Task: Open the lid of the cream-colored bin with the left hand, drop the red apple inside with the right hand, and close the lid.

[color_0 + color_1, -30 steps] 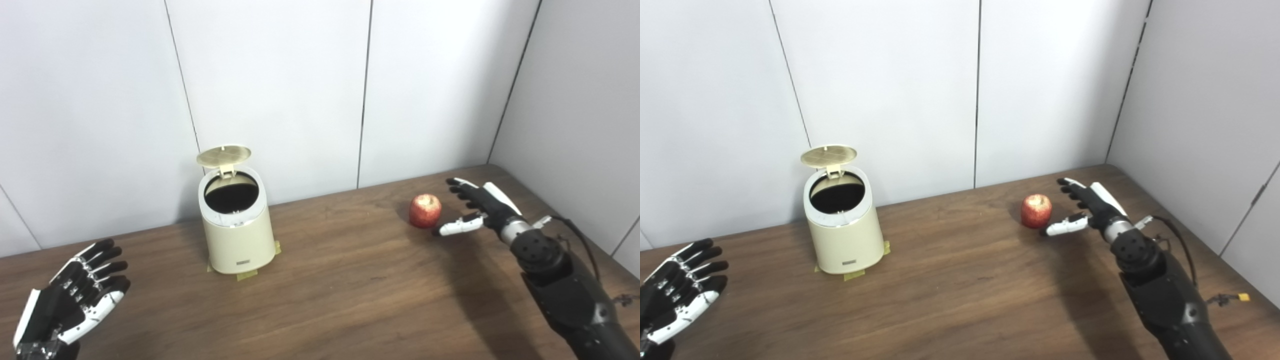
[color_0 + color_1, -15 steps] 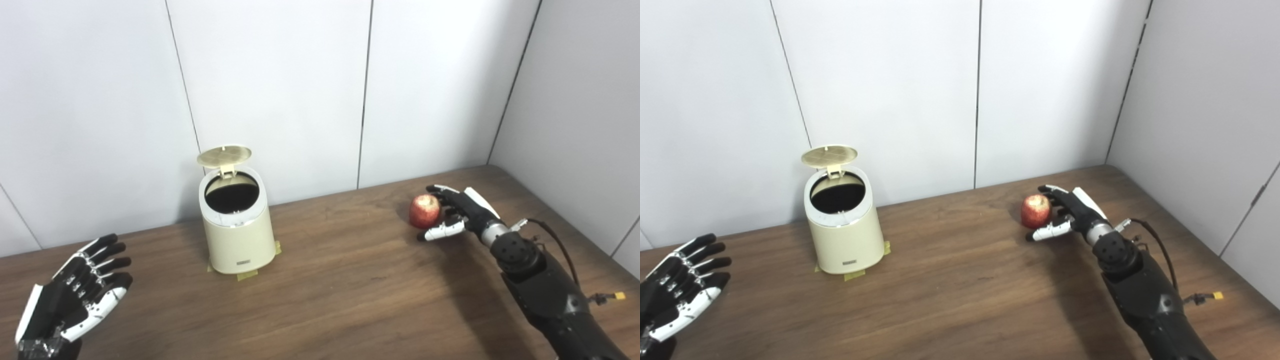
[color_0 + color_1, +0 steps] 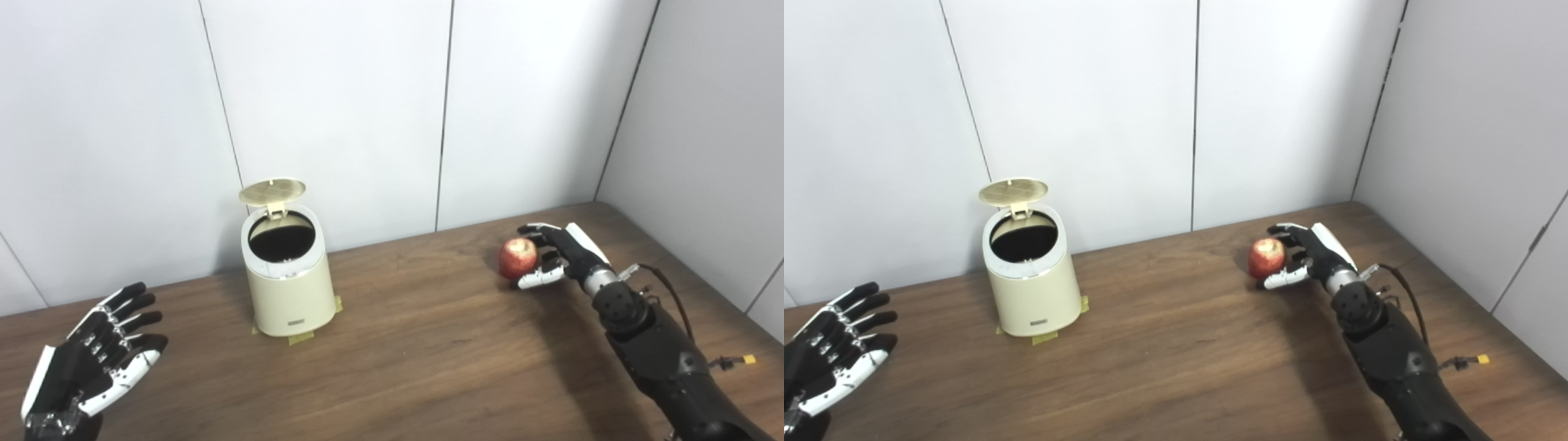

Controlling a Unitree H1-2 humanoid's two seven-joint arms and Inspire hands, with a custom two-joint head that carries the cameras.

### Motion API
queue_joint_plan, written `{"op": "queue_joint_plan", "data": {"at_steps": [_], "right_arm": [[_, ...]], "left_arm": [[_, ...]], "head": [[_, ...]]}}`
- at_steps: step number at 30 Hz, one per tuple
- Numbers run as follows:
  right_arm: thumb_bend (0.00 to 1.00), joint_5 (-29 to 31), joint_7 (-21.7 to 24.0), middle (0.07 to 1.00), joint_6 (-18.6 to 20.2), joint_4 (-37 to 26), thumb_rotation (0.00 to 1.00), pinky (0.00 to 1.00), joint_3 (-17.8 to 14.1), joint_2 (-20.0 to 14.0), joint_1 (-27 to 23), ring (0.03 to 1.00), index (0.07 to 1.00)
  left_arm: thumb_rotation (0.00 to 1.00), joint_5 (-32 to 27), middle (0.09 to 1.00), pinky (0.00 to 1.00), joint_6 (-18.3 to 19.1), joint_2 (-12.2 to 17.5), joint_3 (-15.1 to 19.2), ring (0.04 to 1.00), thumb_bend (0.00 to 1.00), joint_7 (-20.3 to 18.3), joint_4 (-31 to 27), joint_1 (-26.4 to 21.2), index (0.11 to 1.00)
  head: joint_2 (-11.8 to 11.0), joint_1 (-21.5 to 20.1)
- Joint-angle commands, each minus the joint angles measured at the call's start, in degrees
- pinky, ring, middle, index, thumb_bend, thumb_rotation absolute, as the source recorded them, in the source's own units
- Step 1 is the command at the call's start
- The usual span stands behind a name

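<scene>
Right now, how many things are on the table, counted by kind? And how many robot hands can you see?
Bins: 1, the cream-colored bin, lid up
Apples: 1, the red apple, with the right hand and its fingers curled around it
Robot hands: 2, the right hand and the open left hand
Total: 4

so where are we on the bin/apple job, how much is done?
Done: the lid stands up and the cream bin is open. The left hand is open, off to the side. In hand: the right hand is curled around the red apple, which looks to be on the table; a firm grip is not clear. Left: lift, drop in, close the lid.
</scene>
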Motion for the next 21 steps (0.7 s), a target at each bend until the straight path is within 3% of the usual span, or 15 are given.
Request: {"op": "queue_joint_plan", "data": {"at_steps": [1, 5, 10, 18, 21], "right_arm": [[0.54, -1.4, -2.4, 0.485, -3.0, 0.5, 0.0, 0.55, 0.5, -0.4, -2.6, 0.515, 0.51], [0.53, -2.2, -3.1, 0.452, -2.8, 0.1, 0.0, 0.45, 1.3, -0.4, -2.6, 0.438, 0.515], [0.53, -3.1, -3.3, 0.454, -3.2, -0.3, 0.0, 0.53, 2.3, -0.9, -2.7, 0.477, 0.514], [0.53, -2.6, -4.2, 0.454, -6.7, -0.3, 0.0, 0.49, 1.9, -0.7, -2.6, 0.467, 0.513], [0.53, -1.6, -5.0, 0.452, -5.5, -4.1, 0.0, 0.51, 0.3, 0.5, -1.9, 0.472, 0.511]], "left_arm": [[0.0, 0.2, 0.819, 0.65, -0.4, 0.4, 0.1, 0.766, 0.47, 0.6, -1.9, -1.5, 0.835], [0.0, 0.4, 0.82, 0.64, -0.8, 0.6, 0.0, 0.764, 0.46, 0.5, -1.5, -1.4, 0.843], [0.0, 0.9, 0.816, 0.64, -1.4, 0.8, -0.1, 0.751, 0.47, 0.3, -0.6, -1.6, 0.842], [0.0, 0.9, 0.81, 0.62, -3.2, 1.0, -0.1, 0.74, 0.48, -0.5, 1.3, -2.0, 0.843], [0.0, 0.4, 0.812, 0.61, -3.9, 1.0, -0.1, 0.744, 0.48, -1.0, 1.8, -2.0, 0.839]], "head": [[0.3, 0.1], [0.4, 0.1], [0.5, 0.4], [0.3, 0.9], [0.3, 1.6]]}}
